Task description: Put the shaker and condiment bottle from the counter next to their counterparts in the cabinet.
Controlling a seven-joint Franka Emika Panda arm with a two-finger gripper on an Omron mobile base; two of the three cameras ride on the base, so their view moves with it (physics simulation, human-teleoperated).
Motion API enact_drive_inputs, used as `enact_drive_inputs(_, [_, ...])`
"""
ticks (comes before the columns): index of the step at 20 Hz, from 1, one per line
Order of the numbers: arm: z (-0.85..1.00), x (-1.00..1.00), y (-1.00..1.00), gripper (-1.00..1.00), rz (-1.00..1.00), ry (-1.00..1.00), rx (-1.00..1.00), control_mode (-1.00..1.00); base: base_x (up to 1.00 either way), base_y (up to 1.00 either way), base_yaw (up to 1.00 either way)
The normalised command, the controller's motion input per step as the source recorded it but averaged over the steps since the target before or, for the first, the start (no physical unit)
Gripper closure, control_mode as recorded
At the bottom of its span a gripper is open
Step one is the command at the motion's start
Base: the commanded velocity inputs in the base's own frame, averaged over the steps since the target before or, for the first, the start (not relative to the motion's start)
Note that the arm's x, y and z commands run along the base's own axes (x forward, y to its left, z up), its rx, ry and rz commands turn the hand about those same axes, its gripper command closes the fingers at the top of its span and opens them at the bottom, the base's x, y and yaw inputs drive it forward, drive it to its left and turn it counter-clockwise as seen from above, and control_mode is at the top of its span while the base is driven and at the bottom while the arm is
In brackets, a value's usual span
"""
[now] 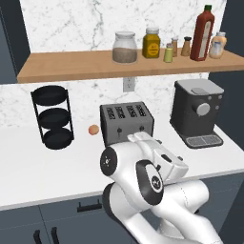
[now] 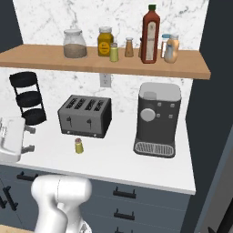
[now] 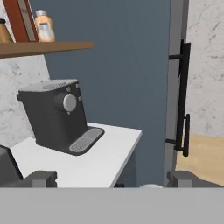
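The shaker (image 2: pixel 79 145), small and yellow-green, stands upright on the white counter (image 2: pixel 118 154) in front of the toaster. The condiment bottle (image 2: pixel 150 34), tall and red, stands on the cabinet shelf (image 2: pixel 54 59), also seen as the condiment bottle (image 1: pixel 202 33). Its counterparts cluster beside it: a yellow-green shaker (image 1: pixel 168 53), two brown shakers (image 1: pixel 186 46) and an orange pale-capped bottle (image 1: pixel 218 46). My gripper (image 3: pixel 113 179) is open with nothing between its fingertips. It faces the coffee machine (image 3: pixel 57 116) at the counter's right end, well away from the shaker.
A toaster (image 1: pixel 126 122) sits mid-counter, with a black three-tier rack (image 1: pixel 53 116) to its left and a small orange round thing (image 1: pixel 94 129) between them. A glass jar (image 1: pixel 125 47) and an amber jar (image 1: pixel 152 44) share the shelf. A dark tall panel (image 3: pixel 131 65) bounds the right.
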Motion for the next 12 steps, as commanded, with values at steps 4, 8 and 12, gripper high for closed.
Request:
enact_drive_inputs(4, [-0.41,0.00,-0.07,-1.00,0.00,0.00,0.00,-1.00,0.00,0.00,0.00])
enact_drive_inputs(8, [-0.39,0.01,0.02,-1.00,0.00,0.02,0.00,-1.00,0.00,0.00,0.00])
enact_drive_inputs(12, [-0.15,0.11,0.00,-1.00,0.00,0.02,0.00,-1.00,0.00,0.00,0.00])
